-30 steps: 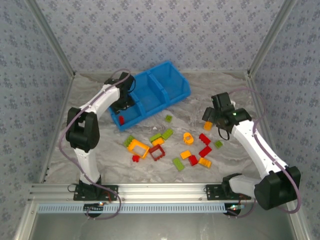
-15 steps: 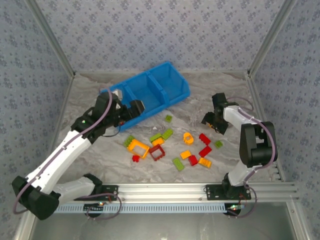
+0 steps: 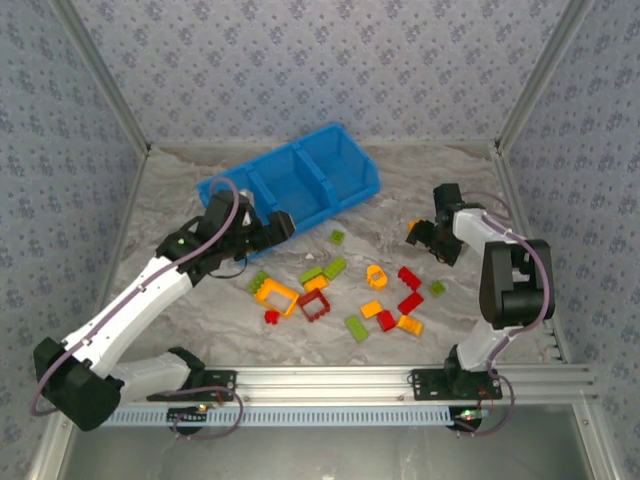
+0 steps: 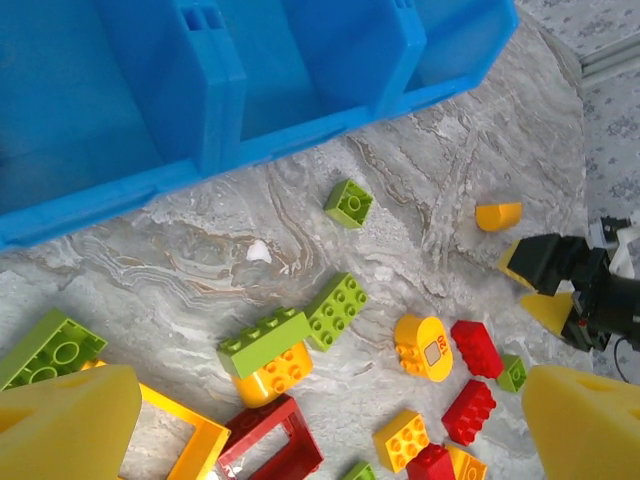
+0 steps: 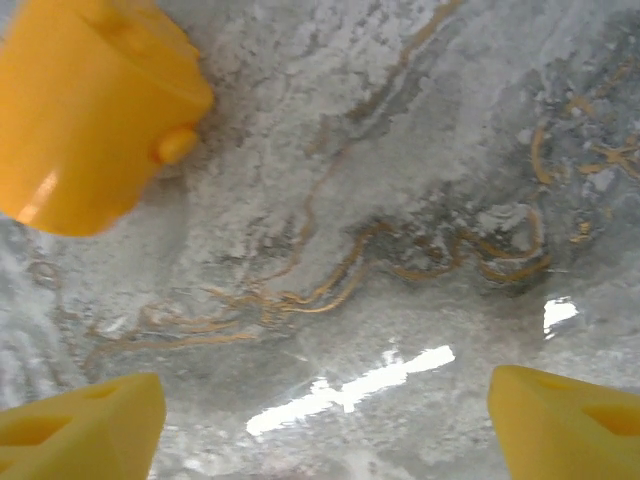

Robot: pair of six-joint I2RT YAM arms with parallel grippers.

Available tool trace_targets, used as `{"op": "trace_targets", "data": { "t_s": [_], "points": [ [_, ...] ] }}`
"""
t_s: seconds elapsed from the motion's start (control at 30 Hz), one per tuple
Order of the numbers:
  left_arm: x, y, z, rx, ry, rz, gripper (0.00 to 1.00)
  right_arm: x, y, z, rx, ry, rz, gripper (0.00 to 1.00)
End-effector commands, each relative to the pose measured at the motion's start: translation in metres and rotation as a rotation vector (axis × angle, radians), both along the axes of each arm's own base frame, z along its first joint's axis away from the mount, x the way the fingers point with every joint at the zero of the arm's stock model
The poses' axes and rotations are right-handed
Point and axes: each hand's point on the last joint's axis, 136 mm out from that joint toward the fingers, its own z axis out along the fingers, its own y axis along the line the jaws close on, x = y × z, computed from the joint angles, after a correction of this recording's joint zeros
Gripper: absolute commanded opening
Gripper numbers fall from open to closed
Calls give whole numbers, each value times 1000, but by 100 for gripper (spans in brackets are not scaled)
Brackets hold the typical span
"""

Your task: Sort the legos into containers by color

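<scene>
The legos lie loose on the marble table in front of the blue bin point(image 3: 322, 210): a yellow frame point(image 3: 277, 293), a red frame point(image 3: 315, 305), green bricks point(image 3: 336, 266), red bricks point(image 3: 409, 278) and orange ones point(image 3: 372, 309). My left gripper point(image 3: 278, 228) hangs open and empty by the bin's front wall, above the pile point(image 4: 325, 420). The three containers point(image 4: 300, 135) fill the top of the left wrist view. My right gripper point(image 3: 422, 238) is open, low over bare table point(image 5: 320, 410). One orange lego point(image 5: 90, 110) lies just ahead of it, outside the fingers point(image 5: 80, 425).
Metal frame posts and patterned walls close in the table on the left, back and right. The right arm's upright link point(image 3: 510, 290) stands beside the pile's right edge. The left arm point(image 3: 140, 295) stretches across the table's left part.
The left arm has swung out from over the bin's left compartment to its front wall, and its jaws have opened wide. The right gripper has come down close to the table; the orange lego lies beside it.
</scene>
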Motion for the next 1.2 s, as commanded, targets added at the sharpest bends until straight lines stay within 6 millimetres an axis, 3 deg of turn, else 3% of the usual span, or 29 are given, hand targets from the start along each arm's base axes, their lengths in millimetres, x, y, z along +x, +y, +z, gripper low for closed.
{"op": "trace_targets", "data": {
  "t_s": [0.0, 0.2, 0.43, 0.53, 0.83, 1.0, 1.17],
  "points": [
    [-1, -12, 20, -23, -42, -41, 98, 16, 6, 27, 25, -45, 14, 92],
    [-2, -22, 27, -53, -81, -75, 98, 54, 8, 47, 97, -140, -192, 91],
    [-1, -24, 38, -78, -101, -78, 98, 63, 3, 27, 135, -95, -480, 80],
    [-2, -23, 41, -84, -105, -74, 98, 72, 6, 16, 182, -75, -533, 80],
    [-8, -20, 43, -91, -101, -77, 98, 45, 12, -16, 190, 85, -711, 72],
    [-9, -21, 44, -101, -102, -82, 98, 60, 12, -22, 195, 70, -701, 60],
    [-9, -22, 47, -106, -105, -82, 98, 61, 13, -24, 193, 68, -697, 38]
  ]
}}
